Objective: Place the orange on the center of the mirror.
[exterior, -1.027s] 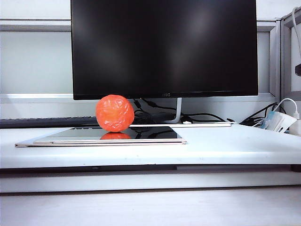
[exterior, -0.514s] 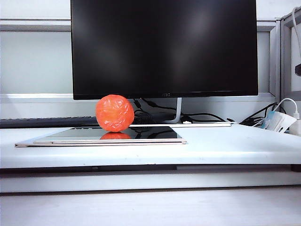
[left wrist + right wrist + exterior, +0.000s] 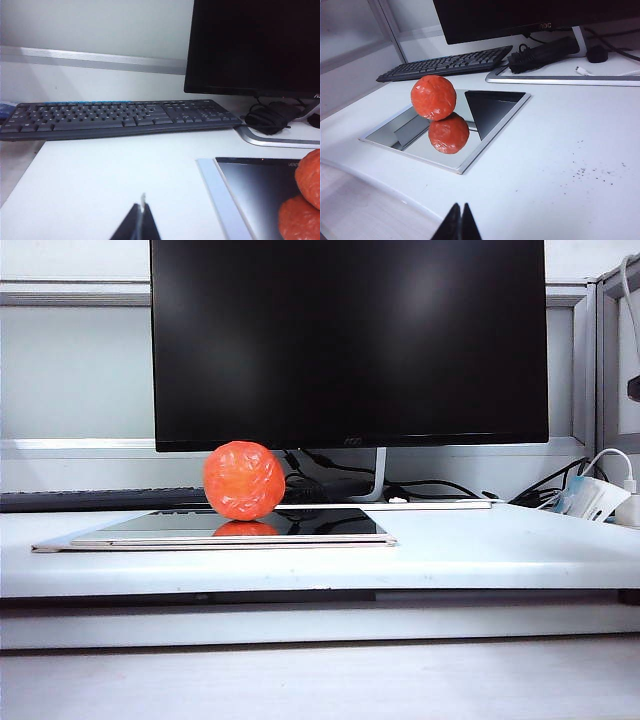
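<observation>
Since the orange sits on the mirror, roughly mid-panel, I judge the placing done. My left tool and right tool are both clenched empty, parked low over the desk, well clear of it.

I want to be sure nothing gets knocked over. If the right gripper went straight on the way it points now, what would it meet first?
Probably the orange sitting on the mirror; bare table lies before that. The right gripper is shut and points roughly that way, though depth is hard to judge.
</observation>
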Controlling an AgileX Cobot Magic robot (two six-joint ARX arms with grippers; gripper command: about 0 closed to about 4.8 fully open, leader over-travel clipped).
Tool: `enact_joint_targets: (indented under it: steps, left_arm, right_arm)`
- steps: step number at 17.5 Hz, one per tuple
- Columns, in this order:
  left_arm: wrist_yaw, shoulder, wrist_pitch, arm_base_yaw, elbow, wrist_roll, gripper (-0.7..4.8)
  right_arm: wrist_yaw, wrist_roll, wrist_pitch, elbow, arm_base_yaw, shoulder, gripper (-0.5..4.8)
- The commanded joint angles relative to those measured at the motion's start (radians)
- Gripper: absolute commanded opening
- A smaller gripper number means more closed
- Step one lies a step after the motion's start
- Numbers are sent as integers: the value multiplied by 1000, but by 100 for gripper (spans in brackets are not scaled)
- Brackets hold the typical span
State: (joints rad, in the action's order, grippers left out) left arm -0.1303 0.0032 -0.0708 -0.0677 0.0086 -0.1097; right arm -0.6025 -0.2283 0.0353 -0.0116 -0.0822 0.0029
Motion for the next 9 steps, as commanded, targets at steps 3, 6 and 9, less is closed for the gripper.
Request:
enact_joint_targets:
  steps: [3, 6, 9]
  left_arm:
    - [-5, 0, -11, 0, 1, -3, -5]
    - [-4, 0, -11, 0, 1, -3, -5]
    - [-5, 0, -11, -1, 1, -3, -5]
  right_arm:
    - [6, 53, -16, 7, 0, 0, 0]
    - [141, 230, -20, 7, 2, 0, 0]
    - [461, 179, -4, 7, 2, 0, 0]
